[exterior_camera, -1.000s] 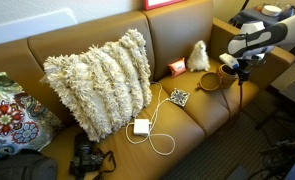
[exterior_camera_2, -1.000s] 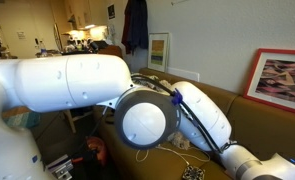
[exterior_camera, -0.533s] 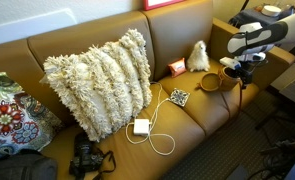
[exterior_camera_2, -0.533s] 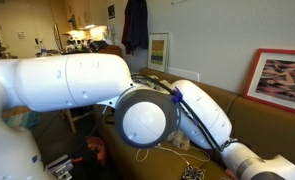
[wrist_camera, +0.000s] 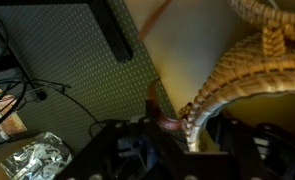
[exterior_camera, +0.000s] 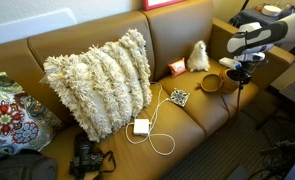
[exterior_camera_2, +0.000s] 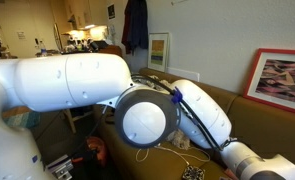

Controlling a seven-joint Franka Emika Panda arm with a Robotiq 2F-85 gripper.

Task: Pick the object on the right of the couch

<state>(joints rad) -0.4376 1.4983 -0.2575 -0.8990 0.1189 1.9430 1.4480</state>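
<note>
Hand (exterior_camera: 233,75) at same height as before, at basket (exterior_camera: 211,82) rim, near couch (exterior_camera: 177,35) seat edge

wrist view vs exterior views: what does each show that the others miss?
Only the wrist view: the basket's woven rim close up, right at the tool, its thin brown strap, a dark mesh surface and something crumpled and shiny.
Only an exterior view: the fluffy pillow, cream toy, white charger, black camera, and the arm's big white links.
Shared: basket, tool and tan couch. No view shows clearly whether the tool has closed.
</note>
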